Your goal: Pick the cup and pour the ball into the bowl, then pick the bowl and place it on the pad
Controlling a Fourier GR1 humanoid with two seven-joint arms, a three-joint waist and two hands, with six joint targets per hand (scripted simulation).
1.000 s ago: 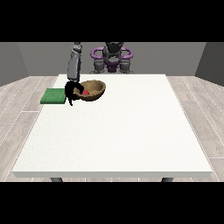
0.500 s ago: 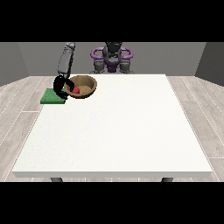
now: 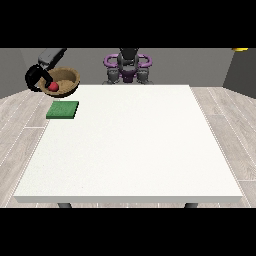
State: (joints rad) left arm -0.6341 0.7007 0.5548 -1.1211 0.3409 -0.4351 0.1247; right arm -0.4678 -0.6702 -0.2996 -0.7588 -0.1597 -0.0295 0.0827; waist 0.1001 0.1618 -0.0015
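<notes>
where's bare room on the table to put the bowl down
Nearly all of the table is bare: everything right of the green pad and in front of it to the near edge. The only busy spot is the far corner at the view's left, where the hand holds the bowl above the pad.

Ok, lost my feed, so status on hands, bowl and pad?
Hand at the view's left holds the bowl aloft, red ball inside. Other hand unseen. Green pad bare below, nothing in the way.

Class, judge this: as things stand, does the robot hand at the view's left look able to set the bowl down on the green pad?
Probably yes: the robot hand holds the bowl above the pad, whose top lies bare.
</notes>
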